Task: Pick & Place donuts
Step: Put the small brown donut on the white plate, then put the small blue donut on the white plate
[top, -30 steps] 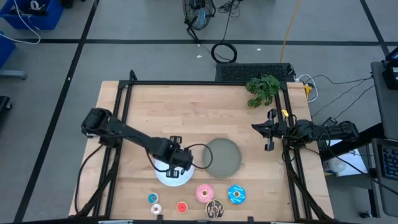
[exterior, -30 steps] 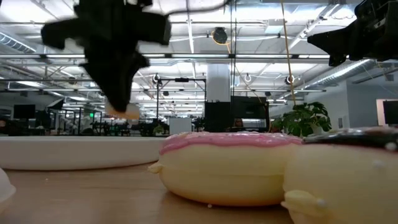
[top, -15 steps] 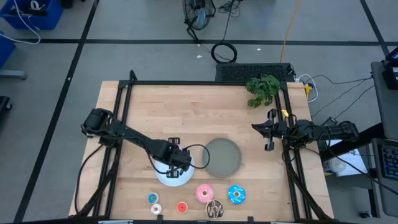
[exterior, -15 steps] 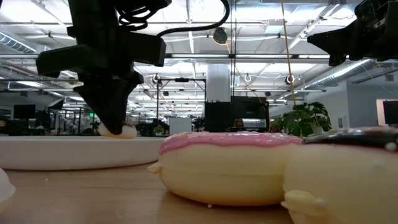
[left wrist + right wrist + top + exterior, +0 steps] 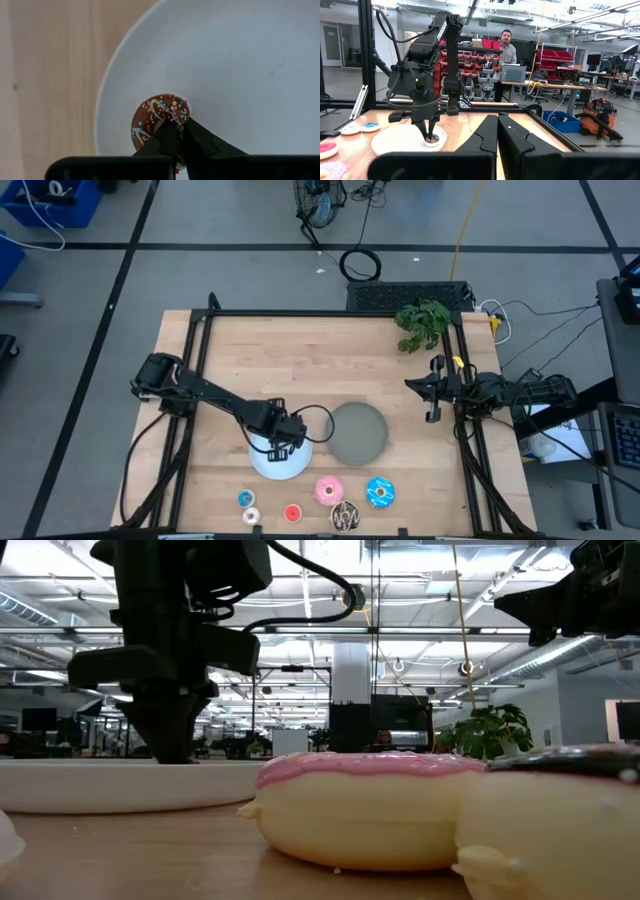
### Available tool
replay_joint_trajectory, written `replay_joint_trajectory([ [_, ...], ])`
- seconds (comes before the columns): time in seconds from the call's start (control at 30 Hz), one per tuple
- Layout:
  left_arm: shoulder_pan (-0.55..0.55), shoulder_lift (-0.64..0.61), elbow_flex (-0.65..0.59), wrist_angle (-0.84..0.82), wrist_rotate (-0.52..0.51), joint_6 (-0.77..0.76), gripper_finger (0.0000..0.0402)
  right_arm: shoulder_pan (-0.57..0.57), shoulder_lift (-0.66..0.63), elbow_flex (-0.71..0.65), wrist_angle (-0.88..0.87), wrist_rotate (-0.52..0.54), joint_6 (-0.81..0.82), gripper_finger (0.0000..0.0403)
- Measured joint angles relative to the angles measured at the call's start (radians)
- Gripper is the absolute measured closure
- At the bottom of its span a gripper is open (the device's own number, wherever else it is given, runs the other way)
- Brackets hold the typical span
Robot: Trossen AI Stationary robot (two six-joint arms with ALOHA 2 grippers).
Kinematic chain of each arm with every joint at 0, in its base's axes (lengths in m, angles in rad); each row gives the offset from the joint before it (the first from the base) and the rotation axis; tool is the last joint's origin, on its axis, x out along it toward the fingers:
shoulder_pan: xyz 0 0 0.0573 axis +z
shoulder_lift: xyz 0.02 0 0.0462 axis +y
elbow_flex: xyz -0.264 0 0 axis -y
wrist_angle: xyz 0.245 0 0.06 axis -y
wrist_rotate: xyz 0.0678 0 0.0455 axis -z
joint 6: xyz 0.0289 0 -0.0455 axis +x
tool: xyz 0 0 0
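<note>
Left gripper [image 5: 178,131] stands over the white plate [image 5: 290,466], its fingers [image 5: 165,140] pinching one side of the ring of the tiny brown donut [image 5: 157,119], nearly closed on it. The donut lies flat on the plate, close to the rim and directly beneath the fingertips, so release appears to need only a small spreading. Right gripper [image 5: 433,388] waits at the desk [image 5: 300,360] edge, well apart, fingers pressed together. Remaining donuts [image 5: 328,491] lie along the near edge.
</note>
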Motion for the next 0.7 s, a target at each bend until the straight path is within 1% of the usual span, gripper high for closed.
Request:
replay_joint_trajectory([
  [0.1,0.000,0.000,-0.002,0.008,0.000,-0.015,0.0348,0.000,0.000,0.000,0.000,0.000,0.000,0.0403],
  [0.33,0.000,-0.001,-0.002,0.019,0.000,-0.031,0.0258,0.000,0.000,0.000,0.000,0.000,0.000,0.0403],
  [0.43,0.000,-0.001,0.012,-0.018,0.000,-0.042,0.0225,0.000,0.000,0.000,0.000,0.000,0.000,0.0403],
  [0.6,-0.005,-0.002,0.073,-0.082,-0.006,-0.044,0.0186,0.000,0.000,0.000,0.000,0.000,0.000,0.0403],
  [0.7,-0.019,-0.003,0.121,-0.115,-0.040,-0.026,0.0173,0.000,0.000,0.000,0.000,0.000,0.000,0.0403],
])
